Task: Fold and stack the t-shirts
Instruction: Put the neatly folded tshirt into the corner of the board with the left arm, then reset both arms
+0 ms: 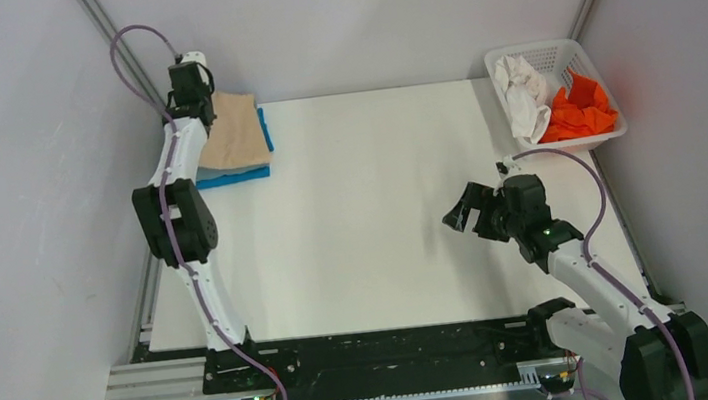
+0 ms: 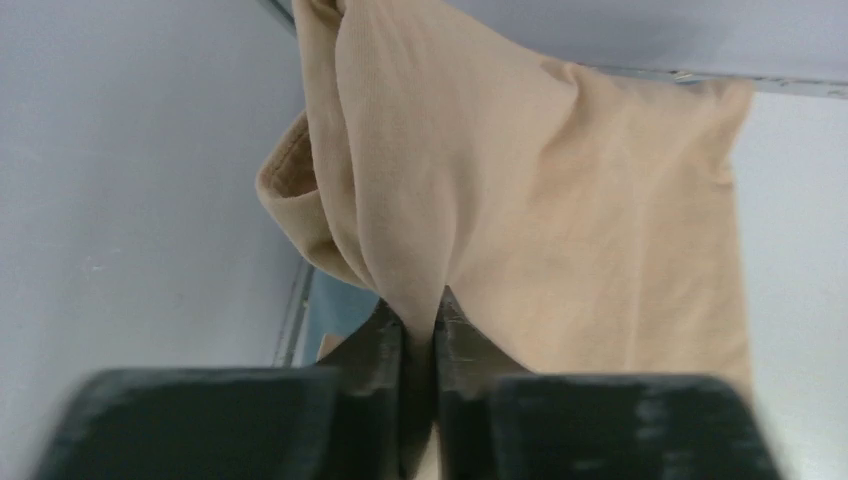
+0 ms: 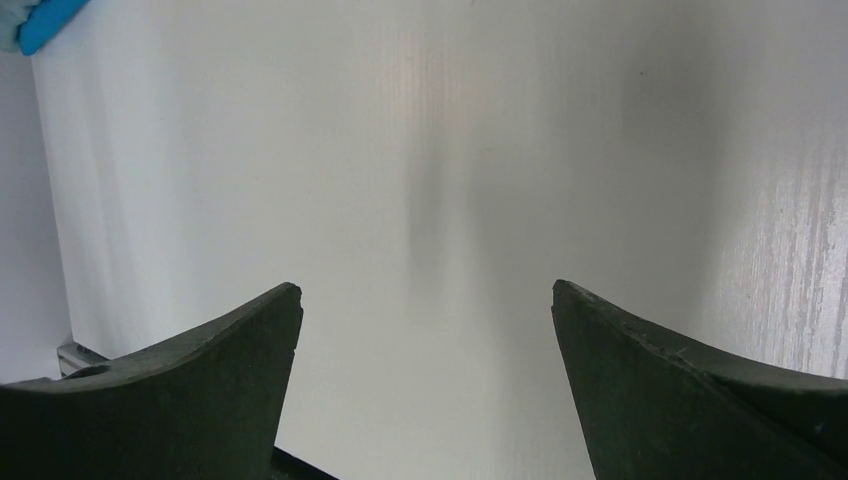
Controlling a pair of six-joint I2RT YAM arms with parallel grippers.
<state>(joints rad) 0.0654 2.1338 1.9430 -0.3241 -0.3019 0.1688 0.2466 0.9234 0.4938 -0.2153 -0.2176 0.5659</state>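
Pinching fingers (image 2: pixel 385 345) are filling the left wrist view: the left gripper (image 2: pixel 421 318) is clamping a bunched edge of the tan t-shirt (image 2: pixel 560 200), which is draping over the blue t-shirt (image 1: pixel 237 176) at the far left corner of the table (image 1: pixel 372 218). I'd be lowering it flat and square before letting go. Further right, the right gripper (image 1: pixel 467 209) is hovering over bare table, fingers wide apart, holding nothing. Far right, the white t-shirt (image 1: pixel 522 90) and orange t-shirt (image 1: pixel 582 112) are lying in the basket (image 1: pixel 564 47).
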